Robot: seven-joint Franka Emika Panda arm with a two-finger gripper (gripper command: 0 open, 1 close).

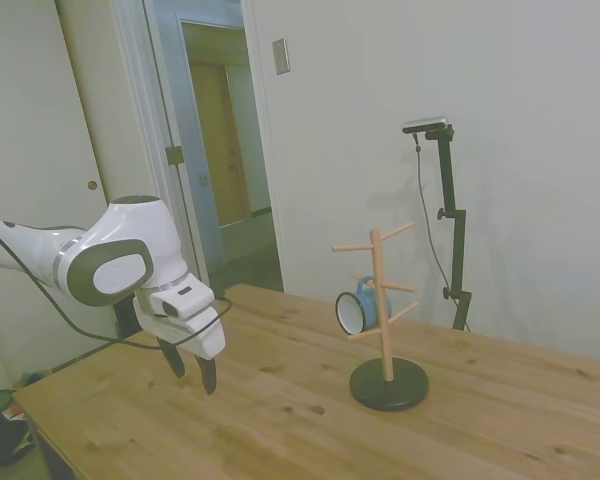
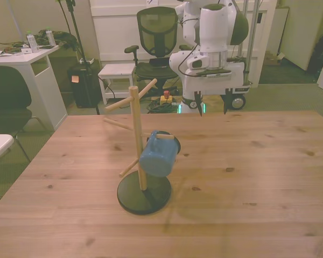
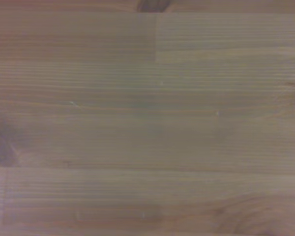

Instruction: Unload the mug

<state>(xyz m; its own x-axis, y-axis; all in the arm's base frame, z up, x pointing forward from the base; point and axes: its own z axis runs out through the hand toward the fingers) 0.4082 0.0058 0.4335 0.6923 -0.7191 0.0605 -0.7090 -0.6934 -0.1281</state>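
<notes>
The light-blue mug [image 1: 357, 310] [image 2: 157, 157] hangs by its handle on a lower peg of the wooden peg stand [image 1: 380, 290] [image 2: 135, 129], which rises from a round black base [image 1: 388, 386] [image 2: 144, 194]. The mug's white inside faces the arm in the side view. My gripper [image 1: 192, 370] [image 2: 211, 105] hovers just above the table near its far edge in the front view, well away from the stand. Its fingers point down and stand open with nothing between them. The wrist view shows only bare wooden table [image 3: 147, 118].
The stand has several other bare pegs [image 2: 143, 88] sticking out at angles. In the front view, an office chair [image 2: 157, 32] and a white desk [image 2: 27, 59] stand beyond the table. An open doorway [image 1: 225, 140] lies behind the table in the side view.
</notes>
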